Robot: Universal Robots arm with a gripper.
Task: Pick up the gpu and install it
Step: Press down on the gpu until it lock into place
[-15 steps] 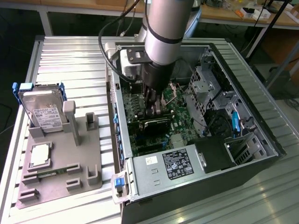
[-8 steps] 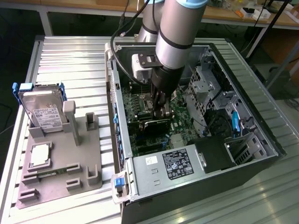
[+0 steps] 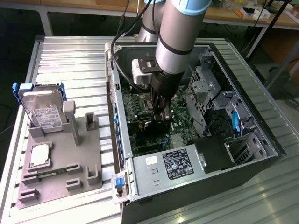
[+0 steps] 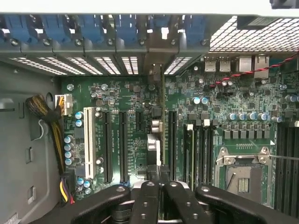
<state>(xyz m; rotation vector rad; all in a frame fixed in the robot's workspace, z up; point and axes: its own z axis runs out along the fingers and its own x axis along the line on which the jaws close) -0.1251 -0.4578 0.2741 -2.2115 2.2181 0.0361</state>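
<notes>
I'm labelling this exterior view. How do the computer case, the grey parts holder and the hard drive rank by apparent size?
1. Computer case, largest by far.
2. Grey parts holder.
3. Hard drive, smallest; it stands in the holder.

The gap between each is plain.

The tabletop point(image 3: 70, 60) is a pale metal surface made of long ribbed slats that run side by side, lit evenly and brightly from above, with soft reflections along the ridges. Beyond its far edge stands a wooden workbench point(image 3: 219, 17) on white legs point(image 3: 45, 21), its light brown top cluttered with small items too far off to identify. Under that bench the space is dark. On the exterior view's right, beside the tabletop, a brown cardboard box point(image 3: 280, 44) sits low near thin dark slanting poles point(image 3: 275, 21).
</notes>
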